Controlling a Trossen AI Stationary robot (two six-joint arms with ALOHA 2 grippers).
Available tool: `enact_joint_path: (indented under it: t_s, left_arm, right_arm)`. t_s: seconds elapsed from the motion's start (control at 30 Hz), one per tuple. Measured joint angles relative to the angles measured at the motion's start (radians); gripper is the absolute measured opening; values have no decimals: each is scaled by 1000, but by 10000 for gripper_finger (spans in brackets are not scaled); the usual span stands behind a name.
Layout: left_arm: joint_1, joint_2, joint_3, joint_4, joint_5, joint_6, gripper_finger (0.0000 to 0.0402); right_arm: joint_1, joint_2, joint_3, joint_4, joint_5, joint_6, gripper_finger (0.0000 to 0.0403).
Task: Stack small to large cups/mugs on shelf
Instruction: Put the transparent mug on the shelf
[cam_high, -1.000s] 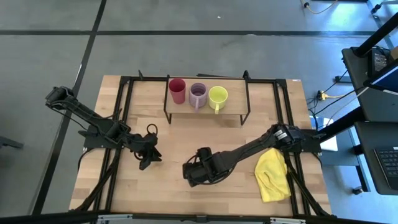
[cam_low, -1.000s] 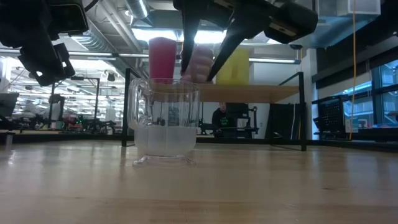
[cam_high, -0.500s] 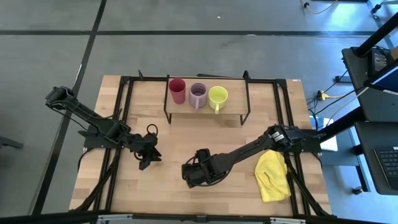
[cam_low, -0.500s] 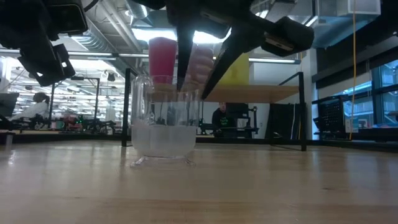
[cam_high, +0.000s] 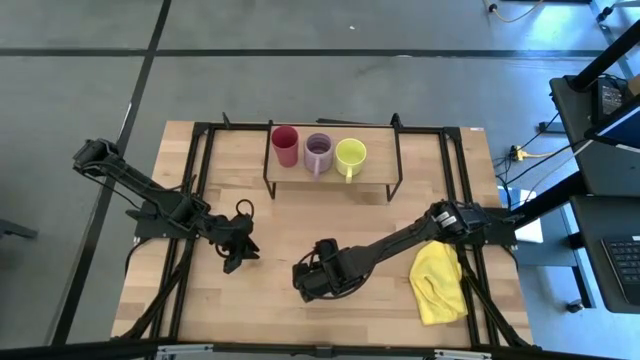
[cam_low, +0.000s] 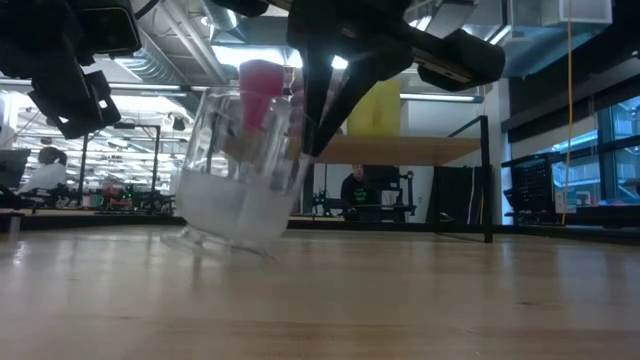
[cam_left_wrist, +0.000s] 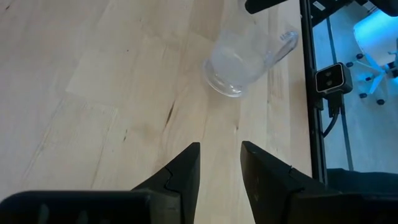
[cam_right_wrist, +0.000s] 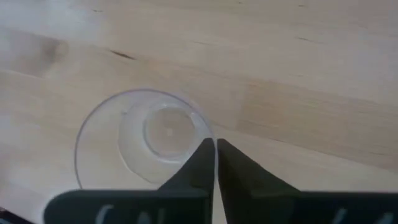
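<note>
Three vessels on the shelf: a red cup (cam_high: 285, 146), a lilac mug (cam_high: 318, 153) and a yellow-green mug (cam_high: 350, 155) stand in a row, close together, on the shelf (cam_high: 375, 171) at the far middle of the table (cam_high: 470, 160).
Order on the shelf: red cup on the left arm's side, lilac mug in the middle, yellow-green mug on the right arm's side.
Clear glass: the clear glass (cam_low: 238, 170) is on the tabletop in front of the shelf, tilted; in the low view one edge of its base touches the wood and its mouth leans toward the right gripper.
Right gripper: the right gripper (cam_right_wrist: 216, 163) is at the glass's rim, its two fingers pressed nearly together with the rim wall pinched between them, one finger inside the mouth and one outside.
Right arm: it reaches from the table's right edge across to the front middle, where its gripper shows in the high view (cam_high: 312, 281).
Left gripper: the left gripper (cam_left_wrist: 220, 163) hangs above bare wood left of the glass, holding nothing, fingers a narrow gap apart; the glass (cam_left_wrist: 249, 56) lies ahead of it, apart.
Yellow cloth: a crumpled yellow cloth (cam_high: 438, 283) lies near the right front edge, well apart from the glass.
Background: a person (cam_low: 353, 187) shows in the low view beyond the shelf.
</note>
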Motion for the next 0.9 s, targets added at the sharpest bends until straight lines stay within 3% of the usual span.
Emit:
enact_joint_path:
  t_s: [0.27,0.37,0.5,0.73,0.9]
  left_arm:
    - [0,0,0,0,0,0,110]
    - [0,0,0,0,0,0,110]
    - [0,0,0,0,-7,0,110]
    - [-1,3,-1,1,-13,-2,110]
    - [-2,3,-1,4,-2,-8,110]
  right_arm:
    - [1,-4,31,-89,-39,1,6]
    - [14,-5,131,-221,-17,5,5]
    - [30,-8,320,-546,-5,27,4]
    - [10,-155,305,-517,214,33,3]
    - [-43,-239,296,-520,250,-60,2]
